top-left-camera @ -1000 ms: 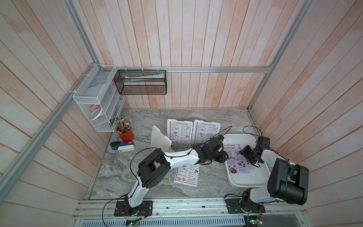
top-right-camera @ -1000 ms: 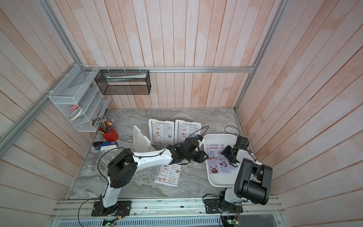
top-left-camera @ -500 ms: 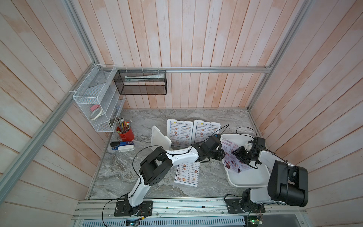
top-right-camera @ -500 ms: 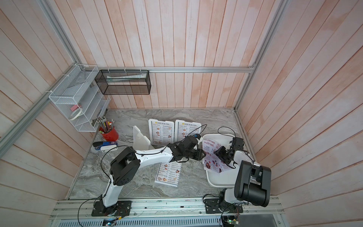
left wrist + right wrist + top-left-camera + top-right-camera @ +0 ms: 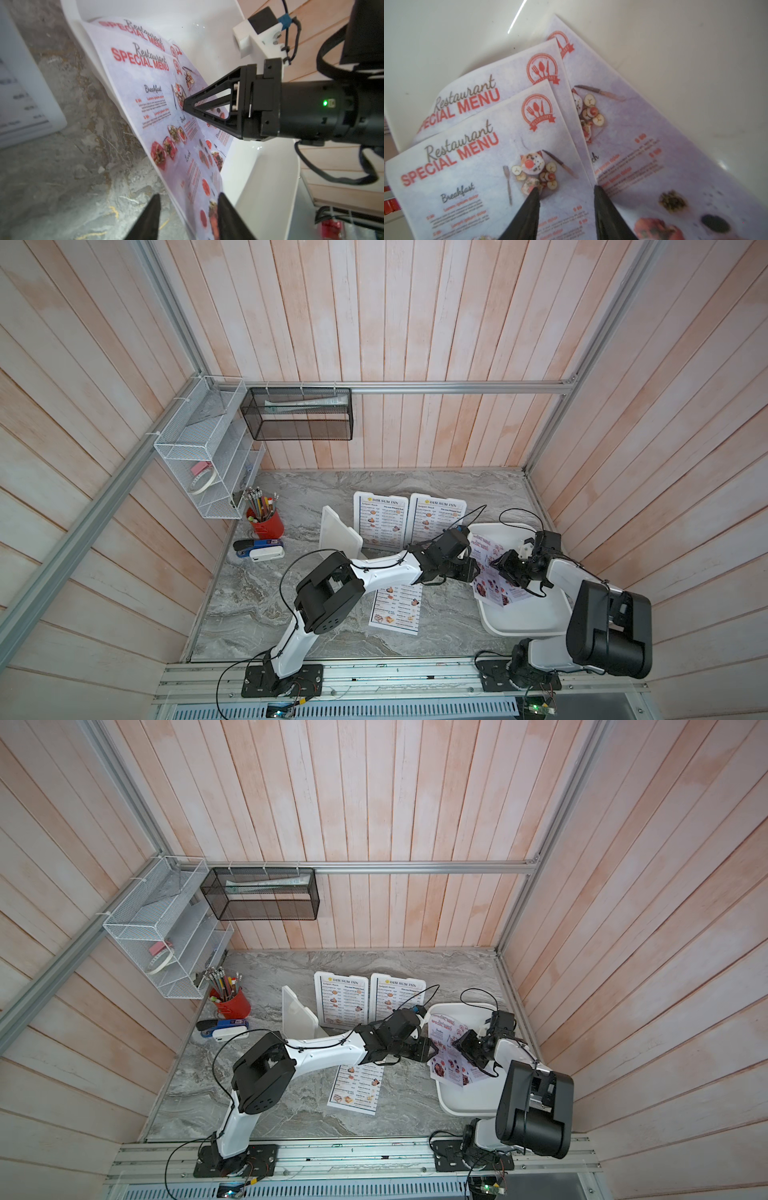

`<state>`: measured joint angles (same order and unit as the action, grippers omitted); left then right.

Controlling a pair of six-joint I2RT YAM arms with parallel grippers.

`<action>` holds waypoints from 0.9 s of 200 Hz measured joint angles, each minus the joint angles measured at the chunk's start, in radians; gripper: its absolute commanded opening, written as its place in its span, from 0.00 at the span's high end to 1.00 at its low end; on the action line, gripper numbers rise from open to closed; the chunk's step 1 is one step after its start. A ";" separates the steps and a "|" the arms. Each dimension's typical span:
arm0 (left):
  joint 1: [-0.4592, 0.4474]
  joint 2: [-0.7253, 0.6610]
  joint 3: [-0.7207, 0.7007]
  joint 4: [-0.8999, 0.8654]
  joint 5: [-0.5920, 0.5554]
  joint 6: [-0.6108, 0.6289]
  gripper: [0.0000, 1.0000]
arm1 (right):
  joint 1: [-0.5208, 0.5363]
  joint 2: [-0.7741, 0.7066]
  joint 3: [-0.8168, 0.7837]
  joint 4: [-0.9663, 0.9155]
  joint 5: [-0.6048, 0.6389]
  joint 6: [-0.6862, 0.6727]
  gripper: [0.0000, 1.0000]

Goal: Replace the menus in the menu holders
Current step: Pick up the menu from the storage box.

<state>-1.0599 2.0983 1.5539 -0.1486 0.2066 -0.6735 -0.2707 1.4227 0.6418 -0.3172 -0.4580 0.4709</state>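
Top views show a grey marble tabletop (image 5: 249,605) walled in by pale wood planks. On its right side lies a large shallow white plastic tray (image 5: 528,616). Toward the back stand two white plastic menu holders with rounded corners, one (image 5: 356,522) beside the other (image 5: 462,508), each showing a white "DIM SUM INN" menu (image 5: 380,524). A third holder (image 5: 338,533) stands just left of them, turned at an angle, its visible face blank. A loose white "DIM SUM INN" sheet (image 5: 397,610) lies flat on the marble, partly under the left arm. Three pale lilac "SPECIAL MENU" sheets (image 5: 467,166) lie fanned in the tray, their left side lifted and bowed above its rim. The left gripper (image 5: 188,196) sits at that rim. In the left wrist view its black fingers (image 5: 149,216) are spread, and the raised sheet edge runs between them unpinched. The right gripper (image 5: 564,188) is over the tray. In the right wrist view its fingers are also spread, one tip on the top sheet's food photo and the other at that sheet's side edge. A red cup of pencils (image 5: 266,522) stands far left.
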 measured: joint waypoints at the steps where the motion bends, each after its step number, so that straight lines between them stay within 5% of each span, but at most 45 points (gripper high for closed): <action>1: -0.002 -0.003 0.000 -0.004 -0.002 0.006 0.40 | 0.000 0.000 0.000 0.000 0.000 0.000 0.56; 33: -0.030 -0.069 0.000 -0.064 -0.022 -0.013 0.38 | 0.000 0.000 0.000 -0.001 0.000 0.000 0.56; 180: -0.064 -0.056 0.003 -0.189 0.098 -0.130 0.63 | 0.000 0.000 -0.003 -0.001 0.003 0.000 0.57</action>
<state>-1.1236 2.0426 1.5570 -0.3374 0.3042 -0.8032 -0.2707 1.4231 0.6384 -0.3180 -0.4545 0.4706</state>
